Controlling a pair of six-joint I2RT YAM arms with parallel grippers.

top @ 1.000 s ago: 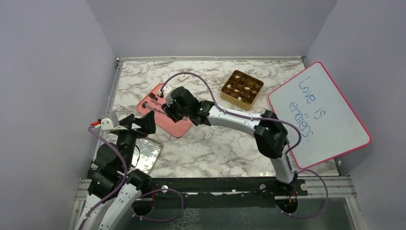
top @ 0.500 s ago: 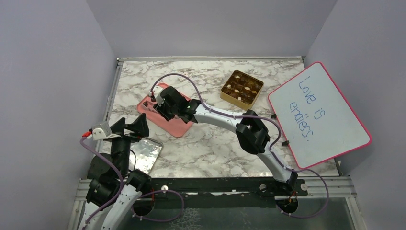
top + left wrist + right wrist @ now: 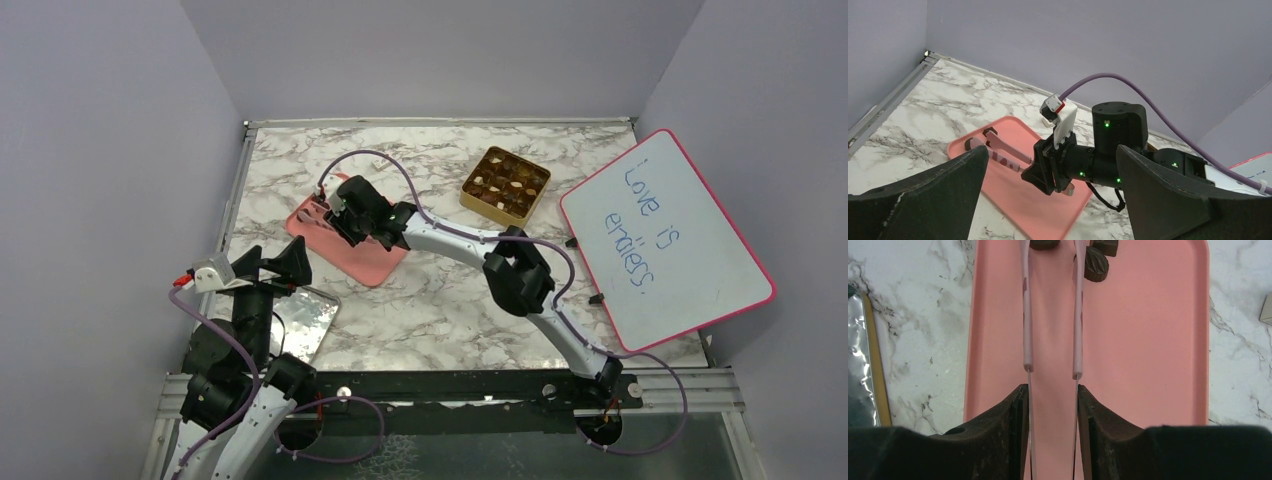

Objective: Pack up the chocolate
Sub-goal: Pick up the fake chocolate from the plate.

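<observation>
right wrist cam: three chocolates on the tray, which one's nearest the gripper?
The ridged oval piece just outside the pink tweezers; the other two lie farther away, cut off at the top edge.

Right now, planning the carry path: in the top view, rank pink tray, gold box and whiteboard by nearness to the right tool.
1. Pink tray: directly beneath the right tool, which grips the pink tweezers.
2. Gold box: behind, to its right.
3. Whiteboard: farthest, far right.

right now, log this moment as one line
right gripper: shut on pink tweezers over pink tray | tweezers: arms apart, chocolate beside them | left gripper: open, empty | gold box: apart from tray
</observation>
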